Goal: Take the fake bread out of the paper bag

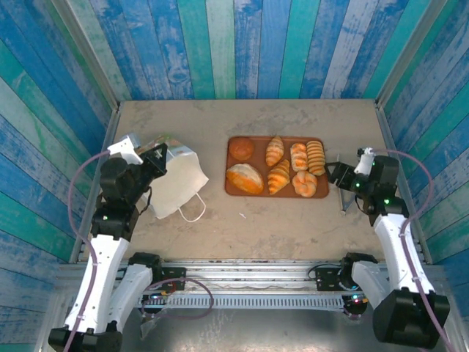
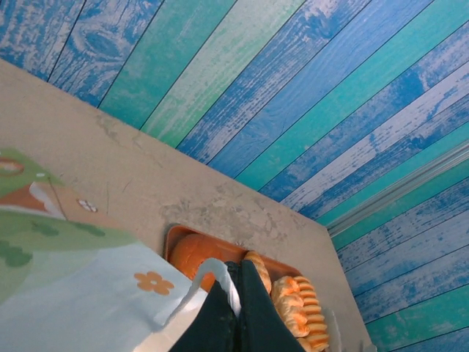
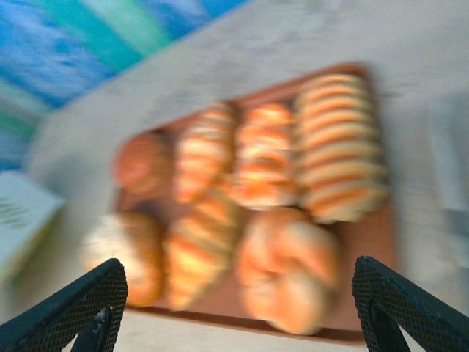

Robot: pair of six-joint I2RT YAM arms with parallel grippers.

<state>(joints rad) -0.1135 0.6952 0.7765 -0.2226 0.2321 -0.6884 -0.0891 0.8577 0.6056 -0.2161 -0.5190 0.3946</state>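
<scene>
Seven fake bread (image 1: 245,178) pieces sit on the tray (image 1: 259,139), at three o'clock from the limp paper bag (image 1: 176,187). The task looks nearly done. The left gripper (image 2: 236,270) is clenched on the bag, and the right gripper (image 1: 338,174) is spread wide and empty.

no readable text (print on the paper bag (image 3: 20,216) is blurred)

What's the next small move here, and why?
Probably open the left pincer and let go of the paper bag. It is pinched shut on the bag's white handle, the bag hangs from it, and seven pieces of fake bread sit on the tray. The right pincer hangs open beside the tray, holding nothing. Whether the bag is empty can't be seen.
</scene>
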